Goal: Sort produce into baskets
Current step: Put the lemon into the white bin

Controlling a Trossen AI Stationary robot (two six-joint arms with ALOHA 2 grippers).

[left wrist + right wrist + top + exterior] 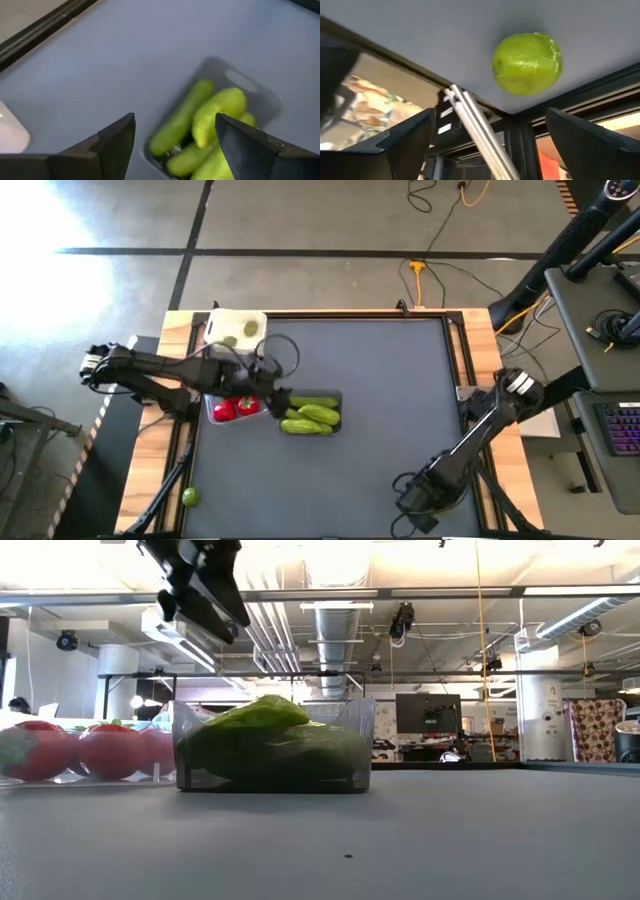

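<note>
Several green cucumbers point(312, 415) lie in the dark smoky-grey basket point(338, 396), which also shows in the low view point(272, 748). Red fruits point(235, 408) sit in the clear basket point(212, 416) to its left. Green limes point(240, 332) lie in the white basket point(222, 320) at the far left. One lime point(190, 498) lies at the table's near left corner. My left gripper point(175, 145) is open and empty above the smoky basket's left side point(274, 394). My right gripper point(495, 142) is open and empty near the table's near edge point(415, 502), its fingers standing apart before a lime point(527, 62) on the mat.
The grey mat point(380, 370) is bordered by a black rail and wooden edges point(478, 340). The lime in the right wrist view lies close to the mat's edge, by the rail point(470, 125). Bare mat lies right of the baskets.
</note>
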